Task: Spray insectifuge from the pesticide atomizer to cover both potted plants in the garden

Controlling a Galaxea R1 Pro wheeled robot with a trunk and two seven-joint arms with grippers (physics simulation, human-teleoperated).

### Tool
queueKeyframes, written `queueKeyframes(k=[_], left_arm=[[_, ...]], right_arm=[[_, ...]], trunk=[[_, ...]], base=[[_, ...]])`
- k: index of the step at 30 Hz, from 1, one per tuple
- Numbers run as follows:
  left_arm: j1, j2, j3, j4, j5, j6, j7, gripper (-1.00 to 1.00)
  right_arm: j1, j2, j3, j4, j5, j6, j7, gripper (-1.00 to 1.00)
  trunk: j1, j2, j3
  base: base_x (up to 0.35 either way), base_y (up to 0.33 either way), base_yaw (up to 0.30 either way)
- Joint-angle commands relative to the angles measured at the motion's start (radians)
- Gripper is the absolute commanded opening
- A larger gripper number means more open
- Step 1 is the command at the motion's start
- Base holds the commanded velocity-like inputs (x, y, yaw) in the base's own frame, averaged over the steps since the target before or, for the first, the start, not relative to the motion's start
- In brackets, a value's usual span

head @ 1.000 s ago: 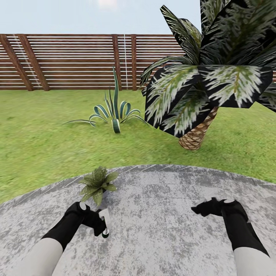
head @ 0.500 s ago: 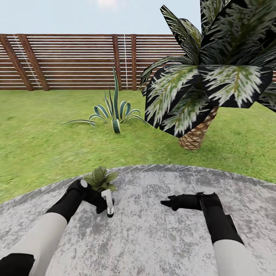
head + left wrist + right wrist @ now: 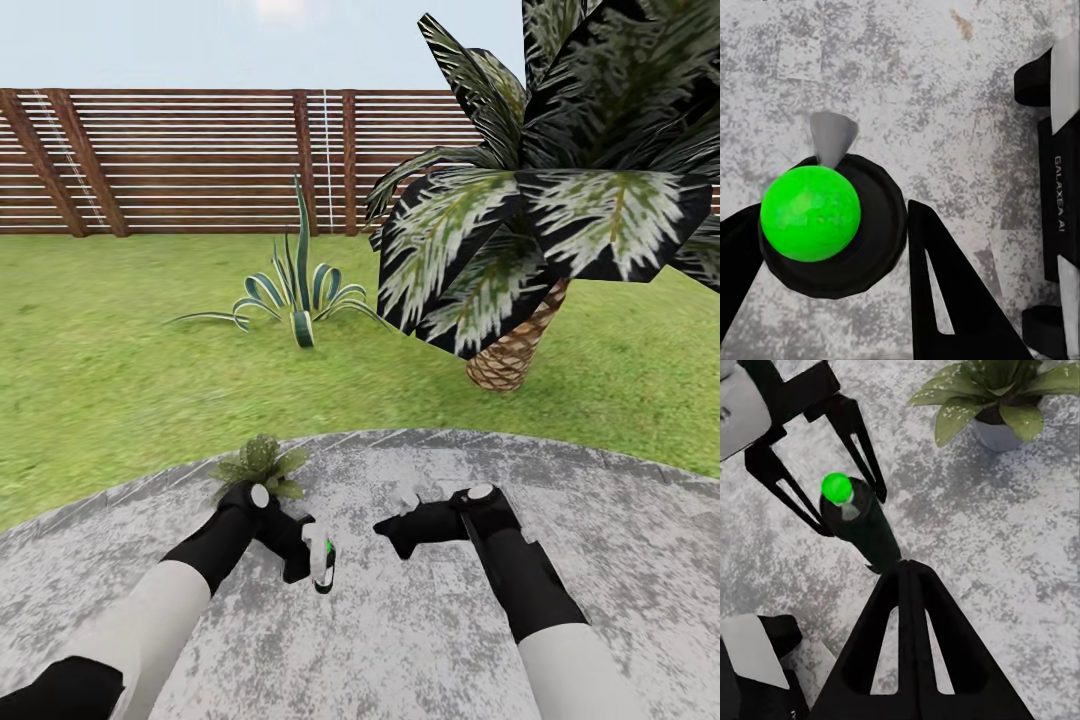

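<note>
My left gripper (image 3: 303, 553) is shut on the pesticide atomizer (image 3: 321, 562), a small dark sprayer that hangs just above the round paved patch (image 3: 430, 620). In the left wrist view the atomizer (image 3: 832, 225) is a dark round body with a bright green cap, and one black finger (image 3: 945, 300) presses each side. My right gripper (image 3: 392, 525) is shut and empty, pointing at the atomizer (image 3: 866, 536) from a short gap away. One potted plant (image 3: 258, 465), a low green rosette, stands behind my left wrist at the patch's edge; the right wrist view shows this plant (image 3: 997, 394) beyond the atomizer.
A green lawn (image 3: 120, 380) surrounds the paved patch. A striped agave (image 3: 297, 295) grows ahead, and a big palm (image 3: 520, 250) leans in from the right. A brown slatted fence (image 3: 200, 160) closes the far side.
My left arm carried the atomizer rightwards, away from the potted plant toward the middle. My right gripper swung left until it nearly meets the atomizer.
</note>
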Motion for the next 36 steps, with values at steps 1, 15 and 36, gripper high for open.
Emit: queueKeyframes(k=[1,15,36], left_arm=[[0.000,-0.008,-0.020,0.000,-0.004,0.005,-0.005,-1.00],[-0.005,-0.075,-0.038,-0.003,-0.004,0.033,-0.006,-1.00],[-0.011,-0.082,-0.036,-0.034,-0.004,0.037,-0.038,-1.00]], right_arm=[[-0.001,0.005,0.002,-0.015,0.006,0.032,0.005,-1.00],[-0.001,0.010,0.061,-0.063,0.003,0.078,0.006,-1.00],[-0.001,0.008,0.064,-0.064,0.003,0.078,0.006,-1.00]], trunk=[[0.000,0.000,-0.001],[0.000,0.000,-0.001],[0.000,0.000,-0.001]], base=[[0.000,0.000,0.000],[0.000,0.000,0.000],[0.000,0.000,0.000]])
